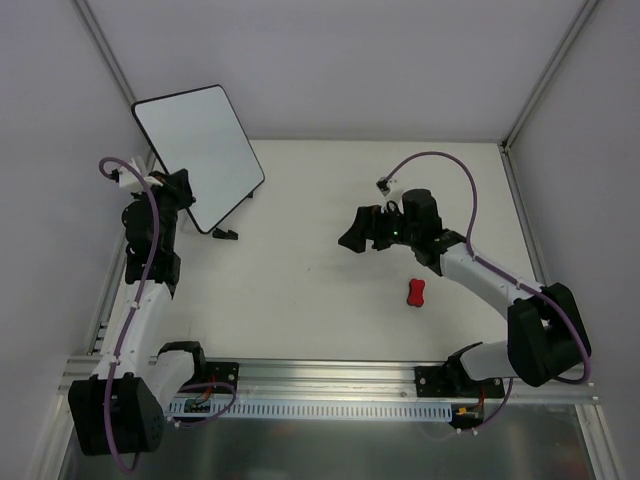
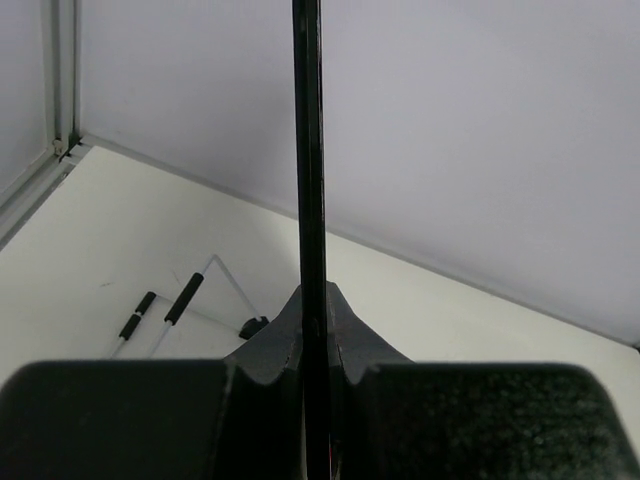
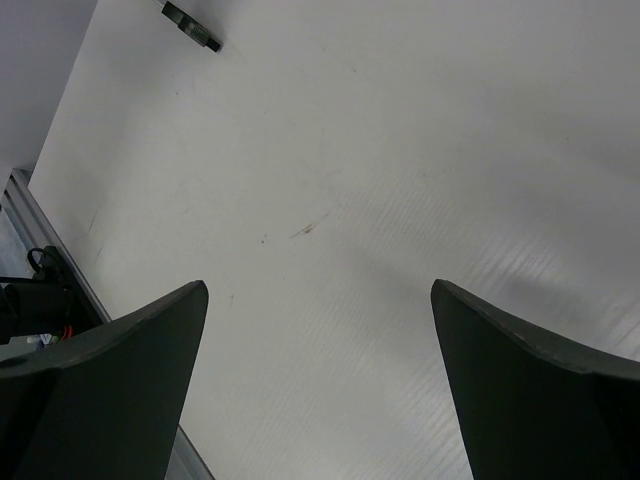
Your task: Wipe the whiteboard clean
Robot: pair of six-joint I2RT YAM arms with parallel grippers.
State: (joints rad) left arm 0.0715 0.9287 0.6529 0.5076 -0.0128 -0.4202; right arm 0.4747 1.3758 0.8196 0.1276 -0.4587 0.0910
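The whiteboard (image 1: 198, 150) is a white board with a thin black border. It is lifted and tilted at the back left, and its face looks free of marks. My left gripper (image 1: 185, 195) is shut on its lower left edge. In the left wrist view the board shows edge-on as a thin black line (image 2: 308, 150) pinched between my fingers (image 2: 312, 300). My right gripper (image 1: 352, 238) is open and empty above the middle of the table; its view (image 3: 320, 300) holds mostly bare table. The red bone-shaped eraser (image 1: 416, 292) lies on the table, to the near right of it.
A small black tab (image 1: 226, 235) lies on the table below the board's lower corner and also shows in the right wrist view (image 3: 190, 27). Grey walls enclose the table on three sides. An aluminium rail (image 1: 330, 375) runs along the near edge.
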